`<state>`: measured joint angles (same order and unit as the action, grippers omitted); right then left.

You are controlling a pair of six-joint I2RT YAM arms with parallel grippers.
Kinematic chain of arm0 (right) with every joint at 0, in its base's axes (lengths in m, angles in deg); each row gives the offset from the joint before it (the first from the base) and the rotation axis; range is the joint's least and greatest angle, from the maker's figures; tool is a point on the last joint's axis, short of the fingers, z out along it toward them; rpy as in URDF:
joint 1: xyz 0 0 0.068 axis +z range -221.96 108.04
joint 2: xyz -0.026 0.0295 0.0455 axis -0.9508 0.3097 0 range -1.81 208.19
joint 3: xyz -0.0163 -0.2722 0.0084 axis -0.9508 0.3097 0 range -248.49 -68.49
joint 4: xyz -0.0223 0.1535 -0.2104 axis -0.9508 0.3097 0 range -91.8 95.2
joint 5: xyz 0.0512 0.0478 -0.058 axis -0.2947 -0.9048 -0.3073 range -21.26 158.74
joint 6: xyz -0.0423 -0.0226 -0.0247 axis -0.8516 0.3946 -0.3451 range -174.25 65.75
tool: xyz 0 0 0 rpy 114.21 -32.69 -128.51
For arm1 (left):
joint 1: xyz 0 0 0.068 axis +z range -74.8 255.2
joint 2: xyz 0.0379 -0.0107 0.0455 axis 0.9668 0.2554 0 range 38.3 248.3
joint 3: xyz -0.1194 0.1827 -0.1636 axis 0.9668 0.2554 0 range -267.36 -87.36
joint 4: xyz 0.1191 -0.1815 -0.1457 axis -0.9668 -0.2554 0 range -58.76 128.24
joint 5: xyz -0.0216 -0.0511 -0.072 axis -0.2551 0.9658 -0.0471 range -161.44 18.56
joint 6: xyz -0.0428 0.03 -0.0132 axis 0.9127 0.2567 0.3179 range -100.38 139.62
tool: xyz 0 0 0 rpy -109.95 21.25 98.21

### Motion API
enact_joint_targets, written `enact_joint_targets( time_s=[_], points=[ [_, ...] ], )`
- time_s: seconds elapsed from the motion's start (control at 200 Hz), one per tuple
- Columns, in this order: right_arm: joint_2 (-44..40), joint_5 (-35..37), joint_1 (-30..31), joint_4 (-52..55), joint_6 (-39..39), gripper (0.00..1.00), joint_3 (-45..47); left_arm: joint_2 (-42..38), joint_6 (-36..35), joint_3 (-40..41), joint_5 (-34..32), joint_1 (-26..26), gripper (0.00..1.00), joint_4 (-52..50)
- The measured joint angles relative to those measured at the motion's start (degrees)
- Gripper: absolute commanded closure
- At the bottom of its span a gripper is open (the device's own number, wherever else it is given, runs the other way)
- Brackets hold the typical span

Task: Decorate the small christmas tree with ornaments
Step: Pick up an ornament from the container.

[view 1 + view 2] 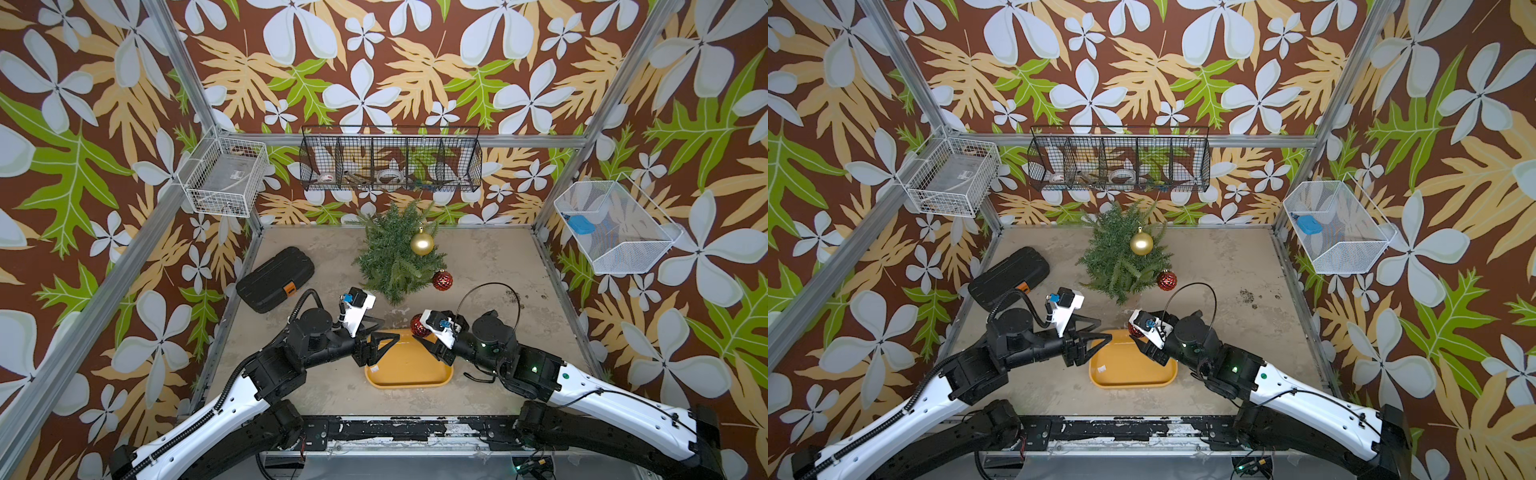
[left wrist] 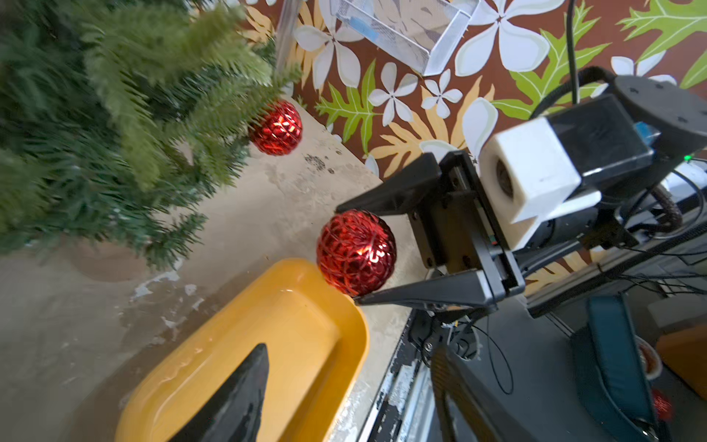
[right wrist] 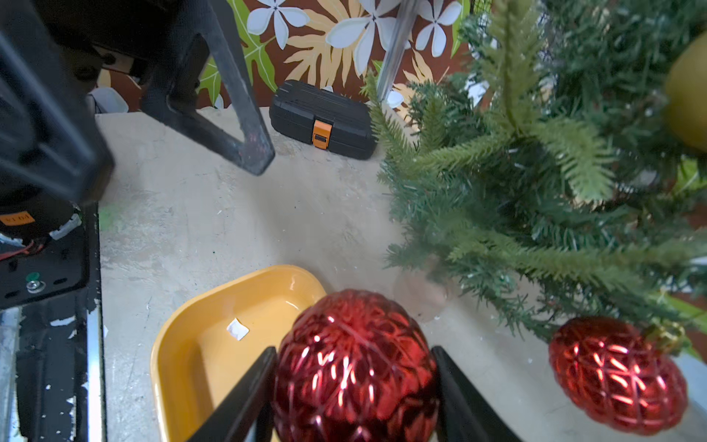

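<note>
Right end effector (image 2: 349, 255) clamps red bauble (image 3: 355, 377) — cap hidden — tree (image 1: 395, 253) stands upright

— Where is there room beside the small christmas tree (image 1: 392, 253)?
— To its right the surface (image 1: 498, 266) lies bare and wide. Only the hanging red ornament (image 1: 442, 280) sticks out from the lower branches there.
— And to the left?
— A gap lies between the fronds and the black case (image 1: 274, 278). In front, the yellow tray (image 1: 409, 374) lies low, with the left end effector (image 1: 391, 329) over its left end.
</note>
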<state>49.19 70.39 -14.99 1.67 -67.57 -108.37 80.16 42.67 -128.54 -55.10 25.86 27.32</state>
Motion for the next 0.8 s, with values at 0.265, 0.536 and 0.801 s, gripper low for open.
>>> enact_joint_targets(
  time_s=[0.265,0.536,0.801],
  points=[
    [1.05,-4.94,0.00,0.02,-10.27,0.39,-2.01,3.76,5.01,-0.55,-7.08,-8.31,0.31,0.24],
    [0.72,-7.45,0.00,0.79,-13.29,0.40,-2.10,6.43,7.41,-1.38,-10.62,-8.90,0.29,3.52],
    [-0.35,-7.67,0.00,0.90,-13.94,0.41,-2.12,10.27,8.57,-2.05,-10.23,-8.90,0.28,7.74]
  ],
)
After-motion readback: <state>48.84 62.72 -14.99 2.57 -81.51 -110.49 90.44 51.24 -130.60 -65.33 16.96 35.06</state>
